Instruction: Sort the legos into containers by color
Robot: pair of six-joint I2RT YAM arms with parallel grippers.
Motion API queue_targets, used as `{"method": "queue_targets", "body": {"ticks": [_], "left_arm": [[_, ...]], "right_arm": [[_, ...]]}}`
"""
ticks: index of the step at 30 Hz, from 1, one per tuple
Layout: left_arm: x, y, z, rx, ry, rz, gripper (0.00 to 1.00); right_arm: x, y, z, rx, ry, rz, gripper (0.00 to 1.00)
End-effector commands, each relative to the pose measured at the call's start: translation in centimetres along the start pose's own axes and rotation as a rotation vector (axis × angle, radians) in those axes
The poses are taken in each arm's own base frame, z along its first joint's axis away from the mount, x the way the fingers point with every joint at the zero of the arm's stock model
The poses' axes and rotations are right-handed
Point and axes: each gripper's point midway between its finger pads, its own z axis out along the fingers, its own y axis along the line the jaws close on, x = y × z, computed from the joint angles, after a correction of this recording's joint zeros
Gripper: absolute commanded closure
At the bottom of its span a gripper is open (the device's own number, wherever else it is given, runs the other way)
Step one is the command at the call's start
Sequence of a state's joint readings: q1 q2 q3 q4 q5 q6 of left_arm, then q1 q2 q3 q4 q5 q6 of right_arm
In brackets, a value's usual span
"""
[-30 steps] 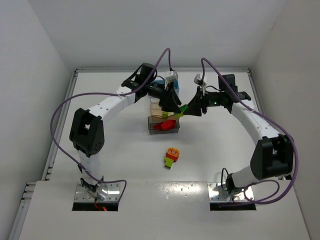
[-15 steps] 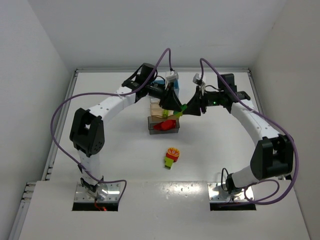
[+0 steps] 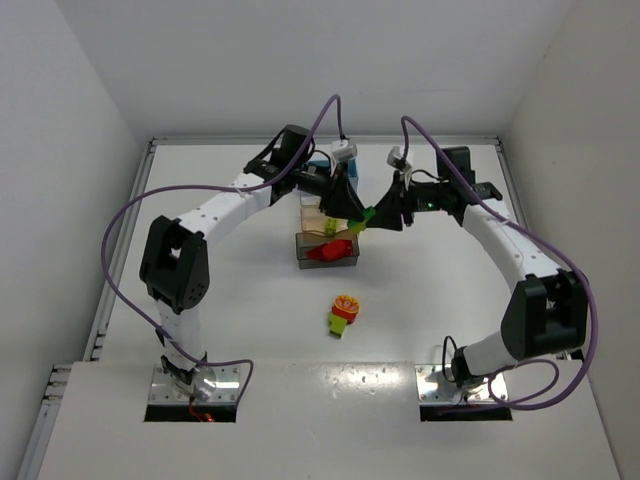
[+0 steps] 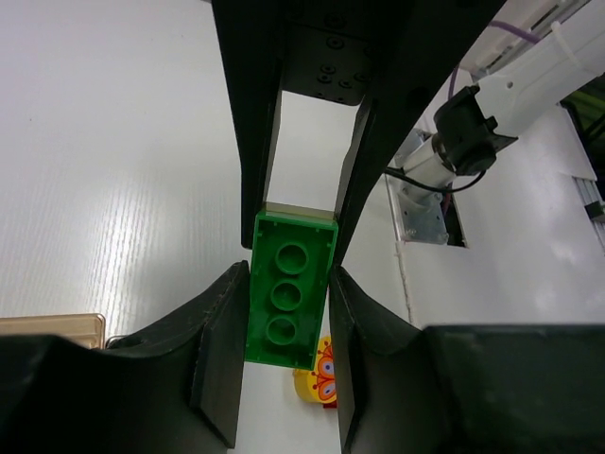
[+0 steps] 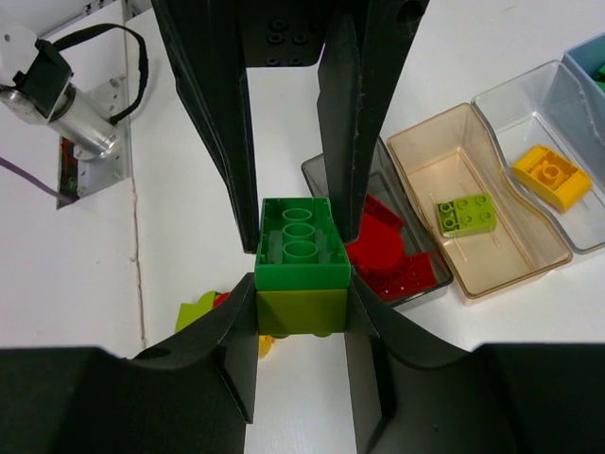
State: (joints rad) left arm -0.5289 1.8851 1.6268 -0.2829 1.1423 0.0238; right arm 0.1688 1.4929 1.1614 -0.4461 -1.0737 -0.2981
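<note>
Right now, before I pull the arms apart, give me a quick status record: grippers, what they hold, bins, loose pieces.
left gripper: shut on green brick
right gripper: shut on held lime brick, which is joined to the green brick
held pair: in the air above the bins
grey bin: red pieces
tan bin: one small lime brick
bin beside tan: yellow brick
loose on table: mixed clump, red, yellow and green

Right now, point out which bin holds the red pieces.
The smoky grey bin, with red pieces inside; the tan bin beside it holds a lime brick instead.
</note>
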Motion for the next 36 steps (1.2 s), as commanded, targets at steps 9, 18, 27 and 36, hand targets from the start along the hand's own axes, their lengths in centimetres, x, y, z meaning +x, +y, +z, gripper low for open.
{"method": "queue_targets", "body": {"ticks": [9,18,27,36], "left_arm": [[-7.8,0.2,-2.2,-0.004,-0.205,0.072,1.00],[-11.2,4.6,-4.2,-0.243,-0.268,0.071,1.00],[-11.9,14.6,-10.9,-0.929,-0.264,-0.007,1.00],[-8.1,20.5,-14.0,-1.211,-0.212,-0.093,0.93]], "right_arm": [[2.8,0.8,-0.8,0.019,0.054,-0.093,0.94],[4.4,0.6,-0.9,0.043,0.088,-0.087,0.94],[3.8,0.3,-1.0,0.055,0.086,-0.103,0.94],[3.6,-0.3,-1.0,0.071,0.095,-0.105,0.94]]}}
